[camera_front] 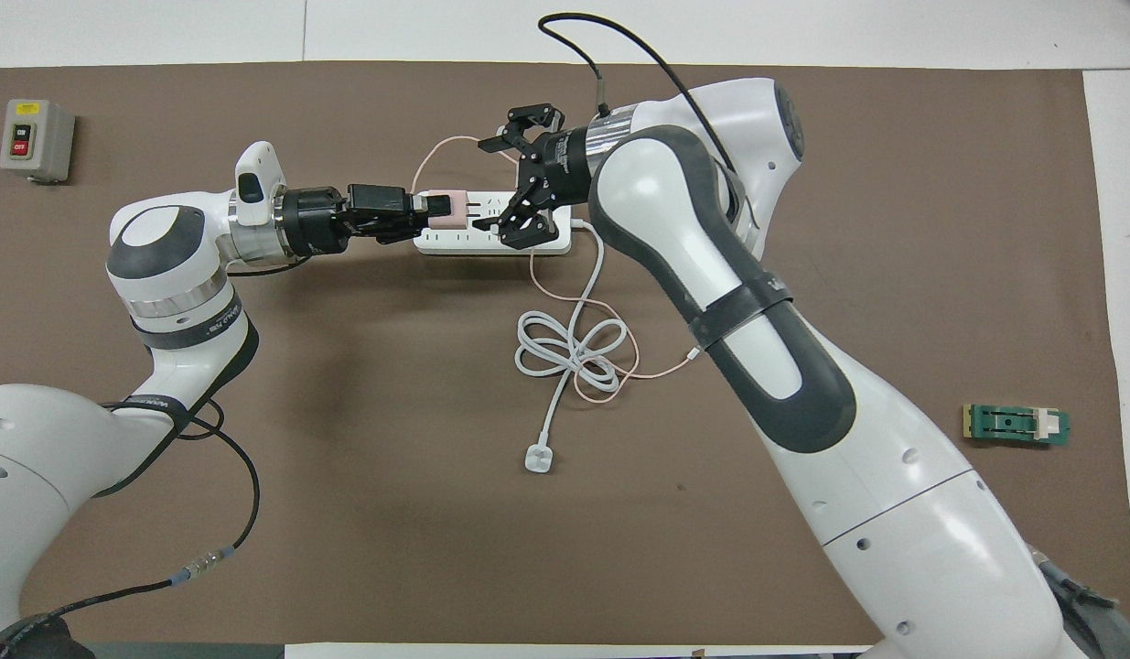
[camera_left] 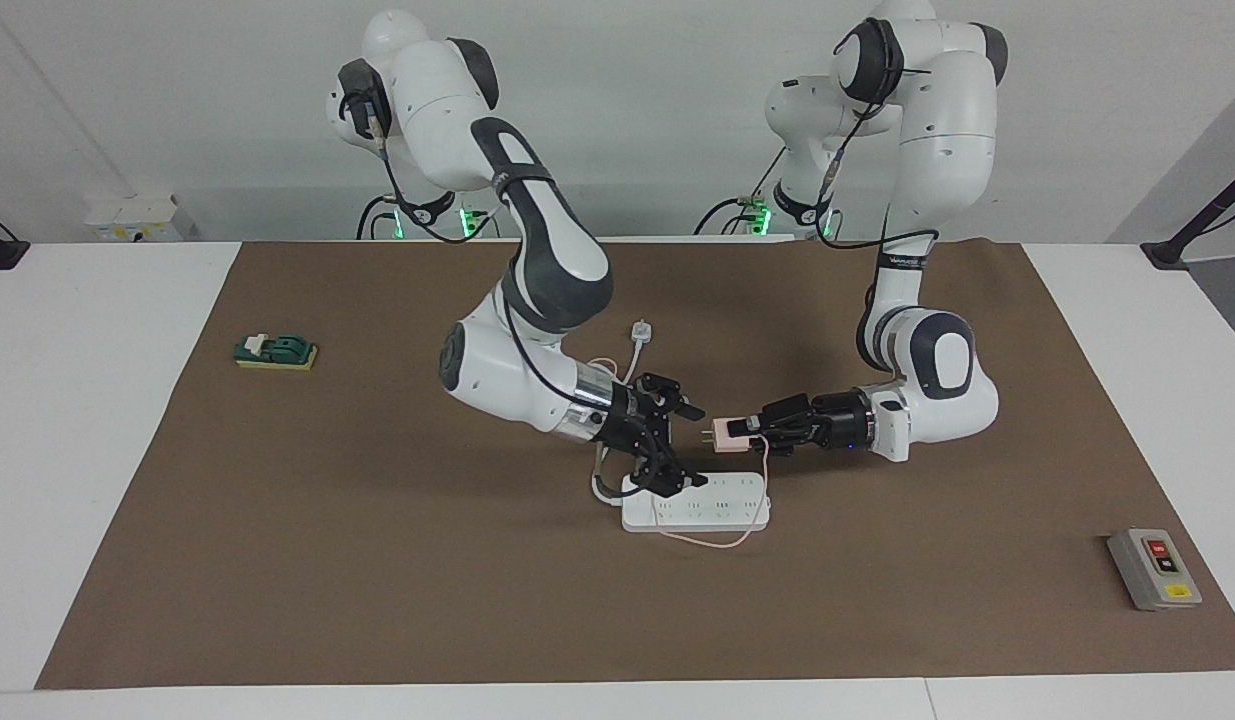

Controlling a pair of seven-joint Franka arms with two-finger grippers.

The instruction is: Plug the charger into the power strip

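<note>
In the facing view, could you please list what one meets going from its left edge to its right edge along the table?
Green switch block → power strip → grey button box.

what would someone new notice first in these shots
The two white arms meeting mid-table: the left end effector holds the pink charger in the air over the power strip, prongs pointing sideways at the right end effector. That one hangs open just clear of the charger, over the strip's end toward the right arm. The strip's white cord lies coiled nearer to the robots.
</note>
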